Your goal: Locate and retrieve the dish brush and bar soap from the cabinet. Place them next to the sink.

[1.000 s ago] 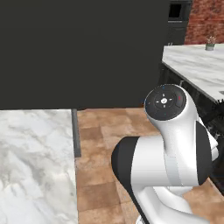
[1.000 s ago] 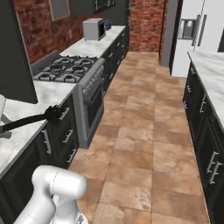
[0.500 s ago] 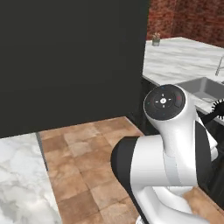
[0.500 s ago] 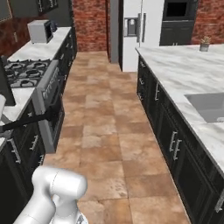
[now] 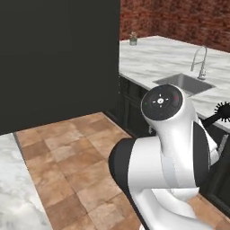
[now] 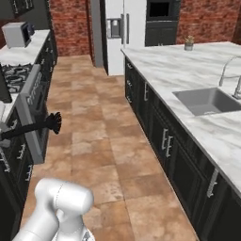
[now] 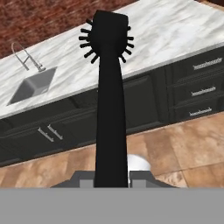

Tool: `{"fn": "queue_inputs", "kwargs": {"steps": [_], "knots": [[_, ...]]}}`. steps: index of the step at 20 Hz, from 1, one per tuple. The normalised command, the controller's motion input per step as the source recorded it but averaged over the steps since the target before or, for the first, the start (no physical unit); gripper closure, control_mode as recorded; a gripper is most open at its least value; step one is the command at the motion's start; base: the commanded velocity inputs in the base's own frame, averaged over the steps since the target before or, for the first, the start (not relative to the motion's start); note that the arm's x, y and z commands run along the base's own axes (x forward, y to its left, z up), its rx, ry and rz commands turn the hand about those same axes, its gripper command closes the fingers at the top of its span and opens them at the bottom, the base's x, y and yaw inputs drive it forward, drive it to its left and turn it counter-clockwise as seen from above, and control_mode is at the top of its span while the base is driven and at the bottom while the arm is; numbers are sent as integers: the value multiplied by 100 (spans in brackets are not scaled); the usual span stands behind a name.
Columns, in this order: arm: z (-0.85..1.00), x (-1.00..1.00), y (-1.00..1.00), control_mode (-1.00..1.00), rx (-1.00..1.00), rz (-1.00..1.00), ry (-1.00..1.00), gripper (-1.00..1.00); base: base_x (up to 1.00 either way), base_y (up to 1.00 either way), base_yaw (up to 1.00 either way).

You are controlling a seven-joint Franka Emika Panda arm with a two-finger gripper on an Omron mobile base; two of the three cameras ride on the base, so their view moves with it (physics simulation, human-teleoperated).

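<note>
The marble counter (image 6: 188, 80) runs long down one side of the kitchen, its dark drawer fronts dropping straight to the brown tile floor (image 6: 99, 141). That floor lies open and bare along the whole aisle in front of the counter, all the way to the fridge (image 6: 115, 33) at the far end. The sink (image 6: 207, 100) is sunk into the counter partway along, with a broad bare stretch of marble on the near and far sides of it and the faucet (image 6: 230, 75) at its back rim.

The left base view has a tall black panel (image 5: 58, 58) beside the counter's end; the right base view shows the stove (image 6: 16, 75) across the aisle from the counter instead.

The brush (image 7: 109, 87) hangs in the air over the floor, well short of the counter, bristle head pointing toward it. The gripper (image 7: 112, 177) is clamped tight on its handle. In the left base view the arm hides most of the handle.
</note>
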Motion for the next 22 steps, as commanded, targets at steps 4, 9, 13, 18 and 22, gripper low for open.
{"fn": "queue_inputs", "kwargs": {"steps": [4, 9, 13, 18, 22], "knots": [[0, 0, 0, 100, 0, 0, 0, 100, -58, -43, -6], [0, 0, 0, 100, 0, 0, 0, 100, -34, -38, -4], [0, 0, 0, 100, 0, 0, 0, 100, 4, -20, -1], [0, 0, 0, 100, 0, 0, 0, 100, 22, -27, 0], [0, 0, 0, 100, 0, 0, 0, 100, 29, -27, 2]]}}
